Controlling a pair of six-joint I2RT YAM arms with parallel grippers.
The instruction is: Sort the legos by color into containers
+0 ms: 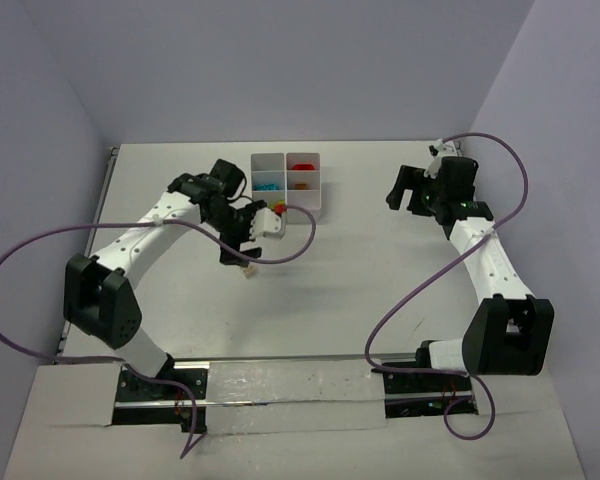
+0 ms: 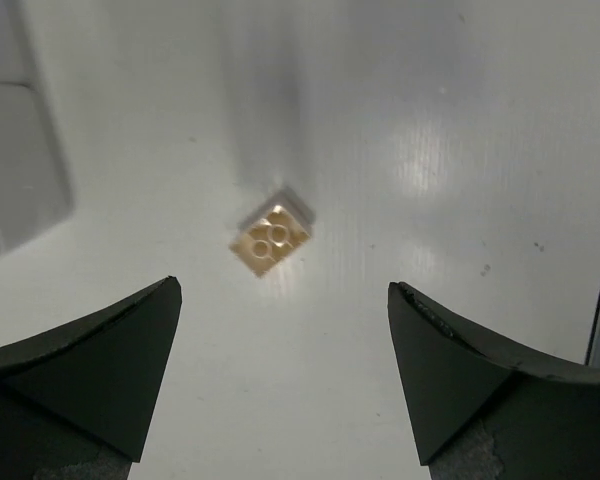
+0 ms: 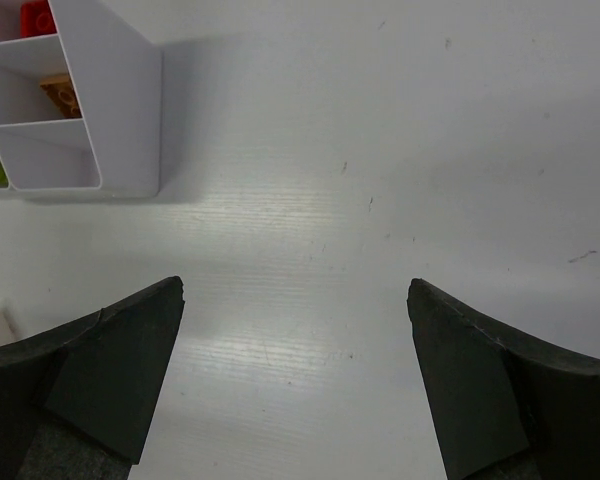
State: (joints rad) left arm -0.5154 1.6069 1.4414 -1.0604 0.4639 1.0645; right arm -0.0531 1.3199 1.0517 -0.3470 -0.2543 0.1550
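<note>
Top external view: the table (image 1: 310, 310) carries everything, and the tray (image 1: 286, 160) at its far middle is the landmark. The left arm (image 1: 140, 238) reaches in toward the tray's near left corner. The right arm (image 1: 485, 255) hangs well to the tray's right. The tray holds cyan bricks (image 1: 268, 185) in its left column and red bricks (image 1: 300, 167) in its right.

The left claw (image 2: 283, 300) is released, its jaws wide with nothing between them, and it hovers over table just short of the tray. The right claw (image 3: 296, 290) is likewise spread and empty, off the tray's right wall.

The tan brick (image 2: 271, 233) lies flat on the table, studs down, just nearer than the tray's near left corner and outside every compartment. It sits diagonal to the left claw's jaws.

That angle looks like the main hazard. If the jaws close as they stand, they would likely meet two corners rather than two flat sides. The brick could then spin, skid away or pop out. A descent off centre could clip it and push it against the tray. With the tray this close, a low carry risks a finger catching the wall and shifting the tray. It could also drop the brick among the wrong colour.
</note>
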